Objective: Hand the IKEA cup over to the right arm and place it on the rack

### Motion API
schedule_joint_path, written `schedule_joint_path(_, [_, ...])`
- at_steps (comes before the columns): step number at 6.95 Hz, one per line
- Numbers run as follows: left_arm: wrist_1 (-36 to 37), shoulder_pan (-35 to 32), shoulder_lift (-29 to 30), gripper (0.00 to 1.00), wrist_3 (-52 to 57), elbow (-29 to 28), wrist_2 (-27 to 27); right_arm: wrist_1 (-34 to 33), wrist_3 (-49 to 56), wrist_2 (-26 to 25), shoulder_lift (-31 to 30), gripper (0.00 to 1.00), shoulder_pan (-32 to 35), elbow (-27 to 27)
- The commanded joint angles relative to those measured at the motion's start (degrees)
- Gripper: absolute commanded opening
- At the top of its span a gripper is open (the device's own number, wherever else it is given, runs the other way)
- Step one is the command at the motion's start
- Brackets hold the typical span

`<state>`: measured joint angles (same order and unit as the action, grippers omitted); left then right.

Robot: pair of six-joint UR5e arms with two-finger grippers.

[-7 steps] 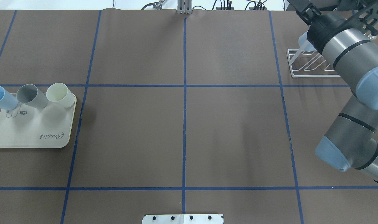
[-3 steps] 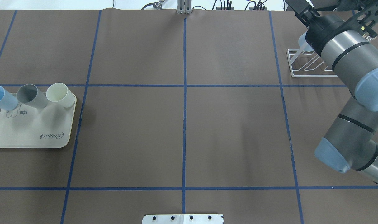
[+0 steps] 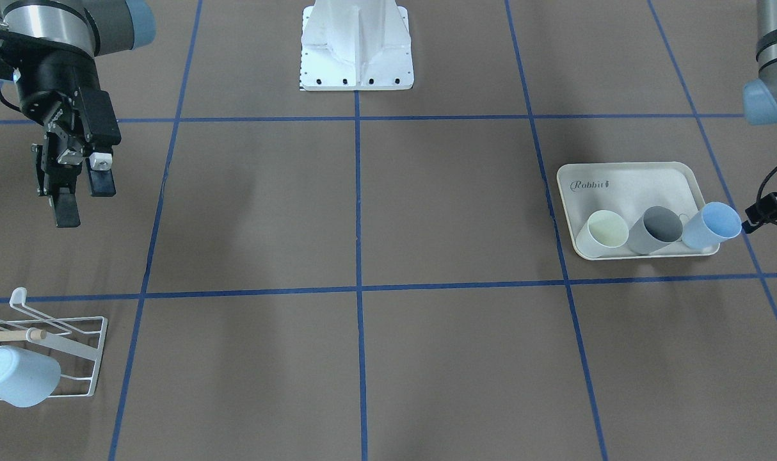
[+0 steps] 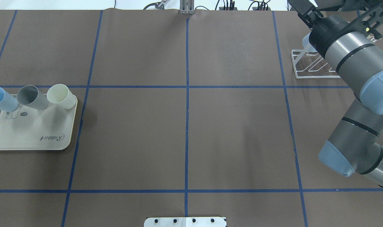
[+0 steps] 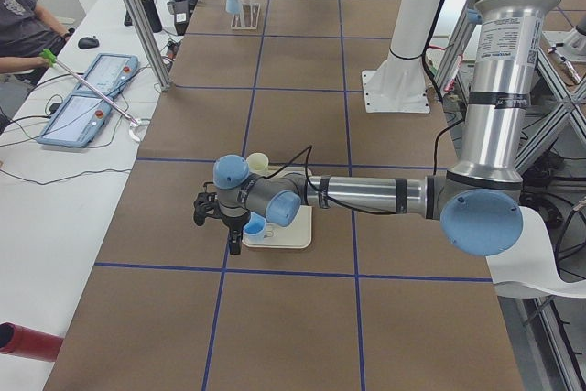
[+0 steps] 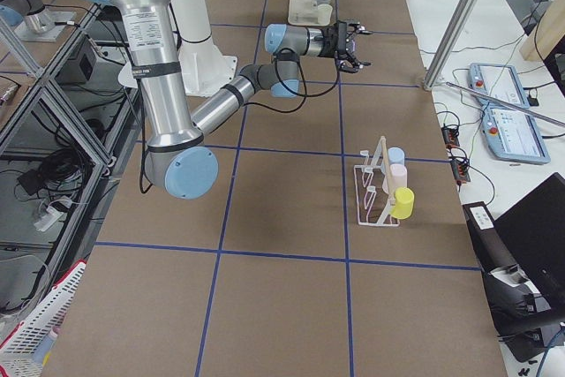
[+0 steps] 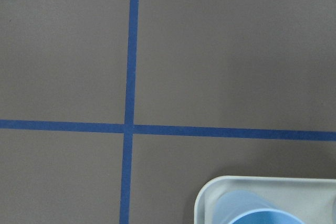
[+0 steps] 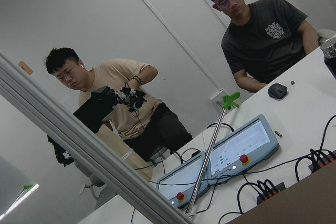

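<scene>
Three IKEA cups stand in a row at one end of the cream tray (image 3: 625, 186): cream (image 3: 603, 234), grey (image 3: 657, 230) and light blue (image 3: 712, 225). My left gripper (image 3: 769, 208) hovers just beside the light blue cup; only part of it shows and its jaws are hidden. The left wrist view catches that cup's rim (image 7: 257, 211) at its bottom edge. The white wire rack (image 3: 18, 295) carries a light blue cup (image 3: 17, 378). My right gripper (image 3: 83, 205) hangs open and empty, well apart from the rack.
On the rack, the right side view also shows a pink cup (image 6: 399, 178) and a yellow cup (image 6: 403, 202). Two people sit at a side desk with tablets (image 8: 231, 161) beyond the table's far edge. The robot's white base (image 3: 356, 45) stands mid-table.
My right arm has hardly moved. The cups on the tray and the rack have not moved.
</scene>
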<state>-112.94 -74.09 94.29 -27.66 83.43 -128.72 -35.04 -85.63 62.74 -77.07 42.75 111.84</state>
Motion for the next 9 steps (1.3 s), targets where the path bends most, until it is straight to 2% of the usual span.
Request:
schedule_joint_path(1, [0.0,0.3,0.1,1.00,-0.1,-0.5,-1.7,0.1,0.0,0.0,0.0,1.00,-0.2,-0.1])
schedule_joint_path(4, [0.0,0.7,-0.2,1.00,-0.3,-0.7,-4.3,0.1,0.0,0.0,0.0,1.00,-0.3,-0.1])
schedule_joint_path(8, [-1.1,3.6,-0.4,0.99,-0.1,-2.8,-4.3,0.1,0.0,0.0,0.0,1.00,-0.6,-0.2])
schedule_joint_path(9, [-2.0,3.9,-0.4,0.70,-0.1,-3.4,-4.3,0.1,0.0,0.0,0.0,0.99,-0.6,-0.2])
